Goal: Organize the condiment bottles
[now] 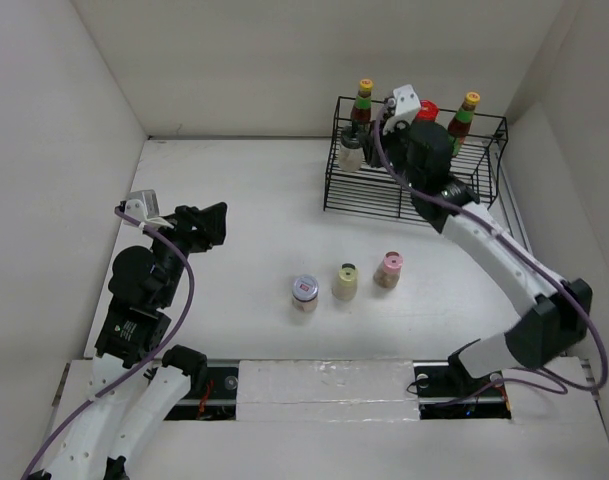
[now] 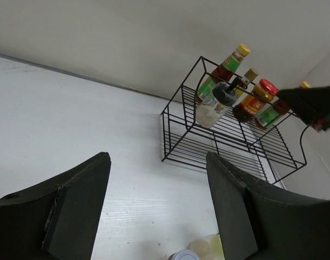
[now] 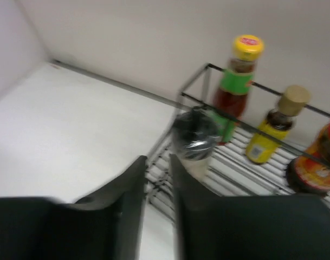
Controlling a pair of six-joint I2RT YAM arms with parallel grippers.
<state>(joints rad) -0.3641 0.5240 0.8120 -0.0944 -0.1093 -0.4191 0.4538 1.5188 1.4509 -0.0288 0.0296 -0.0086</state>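
The right gripper (image 3: pixel 157 162) is over the black wire rack (image 1: pixel 364 205). Its jaws are apart by a narrow gap and hold nothing. The grey-capped shaker (image 3: pixel 194 138) stands upright on the wires just beyond its fingertips, at the left end of the rack, in front of a yellow-capped bottle (image 3: pixel 238 81). I think this shaker is placed and the gripper must now leave it. To do this well it should go straight back and up, not sideways, because a small touch may tip the shaker. Three pieces wait on the counter (image 1: pixel 244 180): the silver-lidded jar (image 1: pixel 304 293), the cream shaker (image 1: pixel 345 281) and the pink-capped shaker (image 1: pixel 388 270), which is nearest to this arm. The left gripper (image 2: pixel 158 162) hangs wide open and empty, well apart from them.
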